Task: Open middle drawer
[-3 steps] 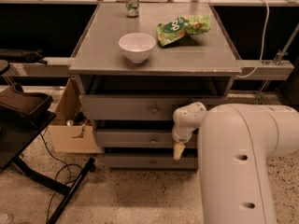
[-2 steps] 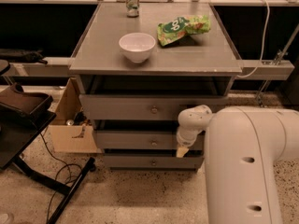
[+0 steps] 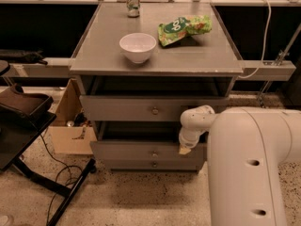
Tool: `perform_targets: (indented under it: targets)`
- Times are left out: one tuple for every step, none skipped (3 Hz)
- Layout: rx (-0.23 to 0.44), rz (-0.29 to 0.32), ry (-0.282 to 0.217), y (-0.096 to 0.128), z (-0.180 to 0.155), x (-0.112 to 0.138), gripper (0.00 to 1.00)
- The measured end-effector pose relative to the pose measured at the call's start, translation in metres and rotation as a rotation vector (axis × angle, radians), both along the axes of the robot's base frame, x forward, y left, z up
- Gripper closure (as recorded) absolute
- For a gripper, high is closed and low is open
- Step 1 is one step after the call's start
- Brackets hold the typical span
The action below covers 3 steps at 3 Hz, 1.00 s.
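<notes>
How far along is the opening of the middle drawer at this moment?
Done, it seems: the middle drawer stands forward of the bottom drawer, and a dark gap shows above its front, so it looks partly open. In hand: the gripper is at the right end of that front. Left: probably to draw it out further, since little of its inside shows yet.

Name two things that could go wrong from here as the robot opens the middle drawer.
1. The gripper is at the right end of the middle drawer front, away from its knob; a pull from there may skew or jam the drawer.
2. The bottom drawer knob lies close below, so a slip could catch the wrong drawer.
</notes>
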<state>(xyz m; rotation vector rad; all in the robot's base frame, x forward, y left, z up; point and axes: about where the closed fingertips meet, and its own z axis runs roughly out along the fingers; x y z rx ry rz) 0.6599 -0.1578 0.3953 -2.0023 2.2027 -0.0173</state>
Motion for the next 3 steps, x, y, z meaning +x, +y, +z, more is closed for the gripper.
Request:
perform_targets:
  targets:
    - [-0.010, -0.001, 0.018, -0.0094, 0.0051, -0.0156, 1.00]
    - [-0.010, -0.001, 0.018, -0.0087, 0.0043, -0.0155, 1.00]
    - [-0.008, -0.004, 0.027, -0.0120, 0.0046, -0.0249, 1.00]
